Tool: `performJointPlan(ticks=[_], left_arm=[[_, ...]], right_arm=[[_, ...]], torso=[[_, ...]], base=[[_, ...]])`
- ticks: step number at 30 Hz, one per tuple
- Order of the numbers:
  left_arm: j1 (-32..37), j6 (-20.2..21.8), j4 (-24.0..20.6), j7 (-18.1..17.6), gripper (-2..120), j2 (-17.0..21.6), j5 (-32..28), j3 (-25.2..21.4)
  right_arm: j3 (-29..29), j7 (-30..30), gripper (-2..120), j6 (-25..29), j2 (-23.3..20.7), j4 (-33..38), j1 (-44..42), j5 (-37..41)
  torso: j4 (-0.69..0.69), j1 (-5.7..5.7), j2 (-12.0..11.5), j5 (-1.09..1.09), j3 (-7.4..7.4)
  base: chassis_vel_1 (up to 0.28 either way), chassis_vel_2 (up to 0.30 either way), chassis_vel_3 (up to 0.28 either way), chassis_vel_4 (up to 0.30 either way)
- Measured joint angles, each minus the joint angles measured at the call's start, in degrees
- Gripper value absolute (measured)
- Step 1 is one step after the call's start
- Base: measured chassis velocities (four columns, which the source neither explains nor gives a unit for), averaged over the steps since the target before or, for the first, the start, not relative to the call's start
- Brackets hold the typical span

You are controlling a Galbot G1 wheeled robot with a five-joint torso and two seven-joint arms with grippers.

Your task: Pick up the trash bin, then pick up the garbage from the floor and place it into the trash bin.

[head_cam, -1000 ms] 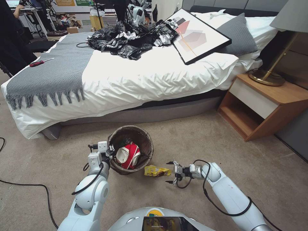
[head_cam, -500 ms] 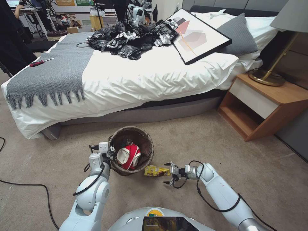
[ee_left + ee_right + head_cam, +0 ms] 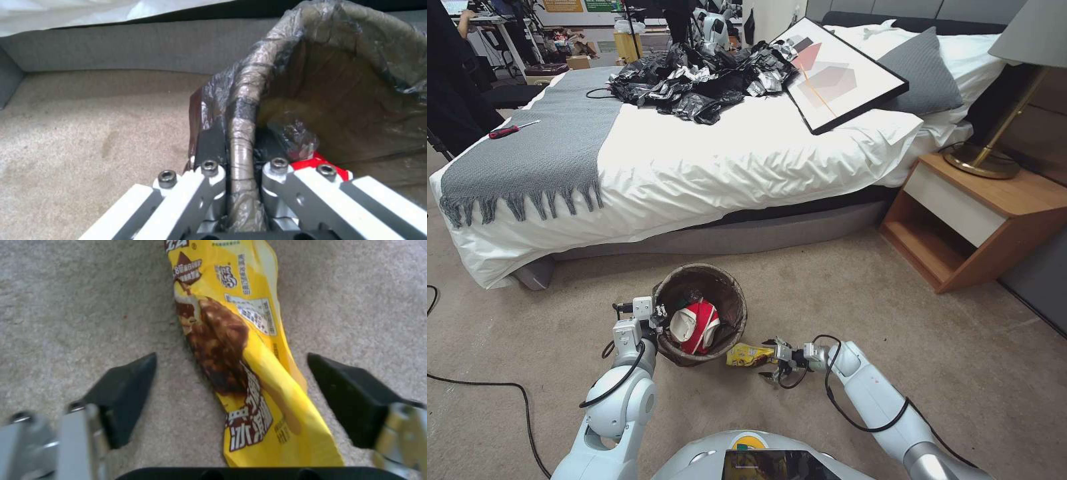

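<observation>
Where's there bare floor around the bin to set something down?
Bare carpet lies between the trash bin, the bed base and the nightstand. Crowded beside the bin: the yellow wrapper between the right hand's open fingers.

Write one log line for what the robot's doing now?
left gripper: shut on trash bin rim | right gripper: open around yellow wrapper | floor

The small round bin with its dark brown bag liner [image 3: 700, 313] is the landmark. Behind it the bed's grey base [image 3: 747, 233] walls off the beige carpet floor [image 3: 827, 293]; open carpet lies between them and to the bin's right. The left claw [image 3: 240, 173] clamps the rim. The right claw [image 3: 768, 360], fingers spread, straddles the yellow snack wrapper [image 3: 240, 366] just beside the bin, bare carpet flanking it.
</observation>
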Motion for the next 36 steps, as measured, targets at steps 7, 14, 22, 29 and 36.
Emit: performJointPlan(ticks=[7, 14, 22, 29, 36], left_arm=[[0.08, -0.07, 0.08, 0.04, 4, -0.17, 0.19, 0.28], [0.11, -0.07, -0.06, 0.04, 4, 0.00, 0.20, 0.30], [-0.02, -0.02, -0.07, 0.05, 4, 0.10, 0.22, 0.43], [-0.13, 0.00, 0.06, 0.08, 4, 0.16, 0.21, 0.38], [-0.16, 0.00, 0.09, 0.10, 4, 0.16, 0.15, 0.27]], right_arm=[[0.04, 0.59, 53, 0.17, -0.06, -0.58, 0.10, 0.34], [0.18, 0.98, 29, 0.27, -0.51, -0.67, -0.05, 1.04], [0.40, 1.40, 0, 0.38, -1.05, -0.49, -0.11, 1.75], [0.46, 1.82, 0, 0.59, -1.18, -0.28, -0.09, 2.15], [0.64, 5.54, 0, 1.41, -0.75, 0.57, -0.61, 4.38]], torso=[[0.00, 0.00, 0.00, 0.00, 0.00], [0.00, 0.00, 0.00, 0.00, 0.00], [0.00, 0.00, 0.00, 0.00, 0.00], [0.00, 0.00, 0.00, 0.00, 0.00], [0.00, 0.00, 0.00, 0.00, 0.00]], base=[[0.000, 0.000, 0.000, 0.000], [0.000, 0.000, 0.000, 0.000], [0.000, 0.000, 0.000, 0.000], [0.000, 0.000, 0.000, 0.000], [0.000, 0.000, 0.000, 0.000]])
